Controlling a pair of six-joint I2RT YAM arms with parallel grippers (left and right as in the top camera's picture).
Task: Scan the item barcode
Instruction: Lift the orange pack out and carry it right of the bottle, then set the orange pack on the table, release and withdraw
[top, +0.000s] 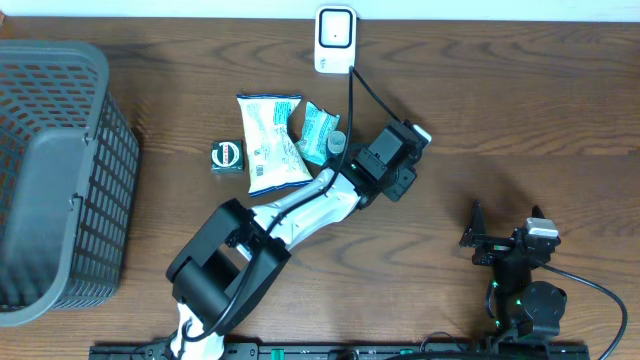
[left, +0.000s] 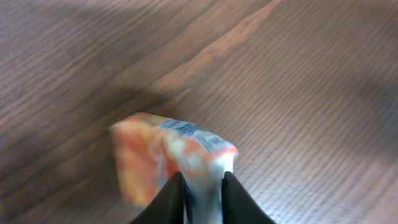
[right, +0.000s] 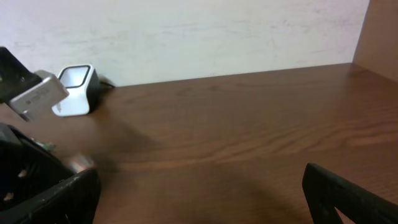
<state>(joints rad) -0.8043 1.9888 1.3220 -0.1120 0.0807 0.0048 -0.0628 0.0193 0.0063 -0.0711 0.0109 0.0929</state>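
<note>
While the left gripper (left: 202, 177) is letting go of a small packet (left: 165, 155), the pick-up looks done. The packet is still short of the scanner (top: 335, 40), and its release over the table is under way. The right gripper (right: 200, 174) sits wide open and empty, well away from the scanner.

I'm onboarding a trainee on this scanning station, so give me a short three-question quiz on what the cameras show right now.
1. True or false: the right gripper holds a packet.
2. Multiple choice: the grey basket stands A) at the left end of the table, B) at its right end, C) in its middle.
3. Short answer: what is the left gripper letting go of?
Key: 1 false, the right gripper is open and empty; 2 A; 3 a small packet.
</note>
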